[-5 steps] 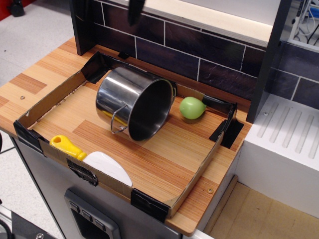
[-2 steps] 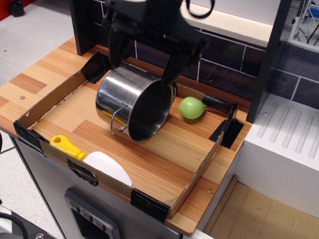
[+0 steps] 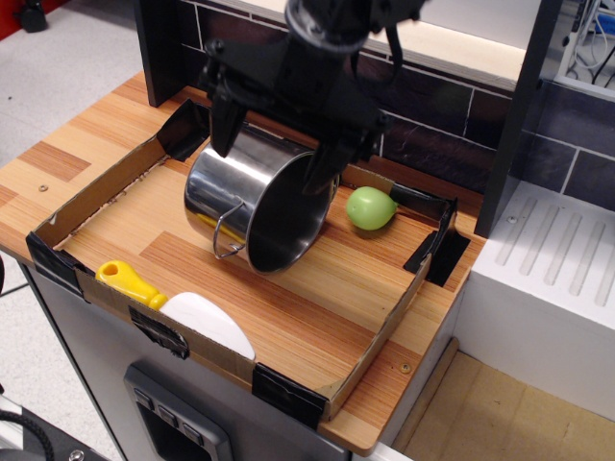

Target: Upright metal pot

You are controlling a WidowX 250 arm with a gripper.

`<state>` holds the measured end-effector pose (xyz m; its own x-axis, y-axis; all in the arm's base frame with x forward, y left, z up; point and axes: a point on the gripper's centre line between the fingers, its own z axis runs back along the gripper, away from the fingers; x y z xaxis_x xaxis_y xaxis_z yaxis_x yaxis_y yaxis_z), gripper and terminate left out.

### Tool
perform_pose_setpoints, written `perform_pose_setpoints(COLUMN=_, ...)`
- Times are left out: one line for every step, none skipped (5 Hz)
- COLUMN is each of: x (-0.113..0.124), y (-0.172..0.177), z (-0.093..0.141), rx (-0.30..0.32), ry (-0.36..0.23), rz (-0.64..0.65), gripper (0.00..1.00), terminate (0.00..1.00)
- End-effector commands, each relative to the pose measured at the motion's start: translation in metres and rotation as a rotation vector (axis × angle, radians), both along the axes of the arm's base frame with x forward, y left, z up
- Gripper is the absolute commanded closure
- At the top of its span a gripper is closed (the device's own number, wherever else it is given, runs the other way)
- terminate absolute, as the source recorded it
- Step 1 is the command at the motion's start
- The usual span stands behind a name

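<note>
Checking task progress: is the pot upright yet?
No. The pot lies on its side in the tray, mouth facing the camera, with the open gripper straddling it.

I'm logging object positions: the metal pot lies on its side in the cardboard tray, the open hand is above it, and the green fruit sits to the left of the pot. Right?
Not quite. In the observation.image view the green fruit sits to the right of the metal pot, not the left. The rest holds: the pot lies on its side in the cardboard tray, with the open hand above it.
</note>
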<state>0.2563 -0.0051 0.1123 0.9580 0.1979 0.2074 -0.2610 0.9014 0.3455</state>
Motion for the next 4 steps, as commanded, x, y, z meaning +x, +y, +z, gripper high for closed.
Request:
perform_pose_setpoints(x=0.004, y=0.019, z=-0.004, rx=0.068, ry=-0.043, rz=0.018, gripper=0.0, terminate=0.0)
perform_pose_setpoints(x=0.004, y=0.03, z=-0.011, rx=0.08, ry=-0.015, rz=0.025, gripper=0.0, terminate=0.0)
perform_pose_setpoints(x=0.001, y=0.032, z=-0.015, rx=0.078, ry=0.004, rz=0.026, gripper=0.0, terminate=0.0)
perform_pose_setpoints(x=-0.006, y=0.038, z=-0.021, rx=0.083, ry=0.003, rz=0.043, gripper=0.0, terminate=0.0)
